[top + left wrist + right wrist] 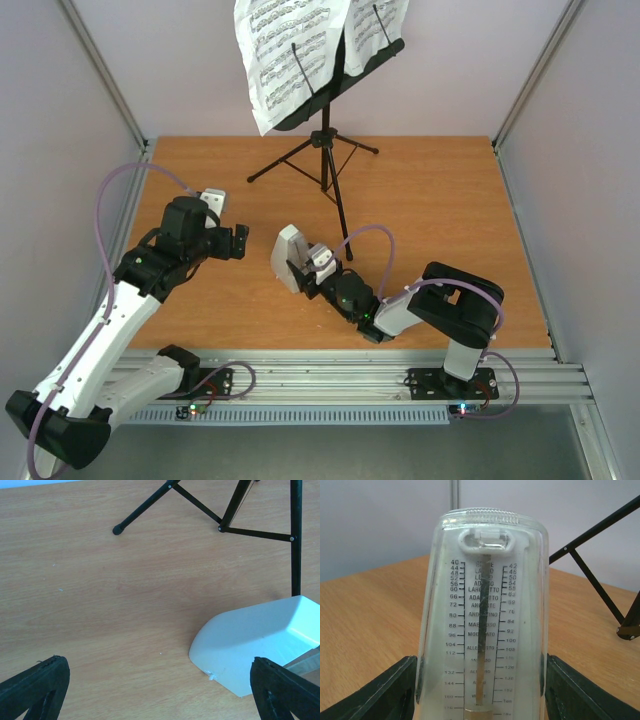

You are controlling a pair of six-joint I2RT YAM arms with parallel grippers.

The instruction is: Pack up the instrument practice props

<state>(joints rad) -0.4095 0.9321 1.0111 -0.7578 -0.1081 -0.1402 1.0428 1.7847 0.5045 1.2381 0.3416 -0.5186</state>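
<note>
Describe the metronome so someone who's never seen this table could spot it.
Start at the black tripod music stand at the back of the wooden table. Near its closest leg sits the metronome, between the fingers of the right claw. It is the only pale grey pyramid, with a tempo scale under a clear cover.

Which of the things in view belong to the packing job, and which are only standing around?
Belong to the job: music stand; sheet-music pages; metronome; clear cover, fitted over the metronome's face.
Just there: wooden table; aluminium rail; purple cables on the arms.
</note>
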